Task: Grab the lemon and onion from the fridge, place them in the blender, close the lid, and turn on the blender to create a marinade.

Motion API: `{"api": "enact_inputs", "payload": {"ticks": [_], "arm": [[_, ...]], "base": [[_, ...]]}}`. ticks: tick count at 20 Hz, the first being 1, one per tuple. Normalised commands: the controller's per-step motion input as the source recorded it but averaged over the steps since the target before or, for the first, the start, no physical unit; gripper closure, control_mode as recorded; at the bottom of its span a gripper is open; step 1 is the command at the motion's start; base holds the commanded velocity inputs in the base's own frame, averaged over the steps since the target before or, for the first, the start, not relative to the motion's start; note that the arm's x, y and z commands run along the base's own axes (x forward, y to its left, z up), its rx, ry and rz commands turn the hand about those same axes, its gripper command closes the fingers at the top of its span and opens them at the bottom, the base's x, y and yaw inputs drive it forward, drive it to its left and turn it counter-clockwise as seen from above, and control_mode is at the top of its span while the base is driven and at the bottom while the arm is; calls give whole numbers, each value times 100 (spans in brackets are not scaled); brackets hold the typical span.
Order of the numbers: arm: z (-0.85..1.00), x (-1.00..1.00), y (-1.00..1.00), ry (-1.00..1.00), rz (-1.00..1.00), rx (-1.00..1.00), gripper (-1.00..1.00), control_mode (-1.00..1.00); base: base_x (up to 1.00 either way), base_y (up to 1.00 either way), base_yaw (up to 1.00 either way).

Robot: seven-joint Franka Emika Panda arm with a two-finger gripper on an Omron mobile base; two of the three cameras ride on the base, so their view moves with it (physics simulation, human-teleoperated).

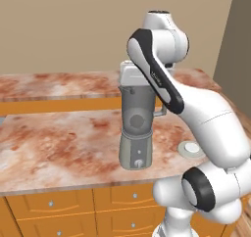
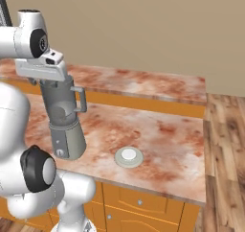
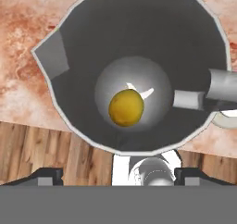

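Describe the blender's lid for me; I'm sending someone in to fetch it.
On the mottled red-brown marble counter, find the tall translucent grey blender jar on its squat base. The small round pale grey-white lid lies flat on the counter just beside that base, apart from it, marked by its raised white centre.

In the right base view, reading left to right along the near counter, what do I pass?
blender with the gripper just over its mouth → jar handle → lid lying flat on the counter → wood floor.
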Motion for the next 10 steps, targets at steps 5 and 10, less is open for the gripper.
{"api": "enact_inputs", "payload": {"ticks": [5, 10], "arm": [[19, -92, 0, -11, 0, 0, -100, -100], [35, -100, -8, -26, 0, 0, -100, -100]], "base": [[0, 0, 0], [0, 0, 0]]}}
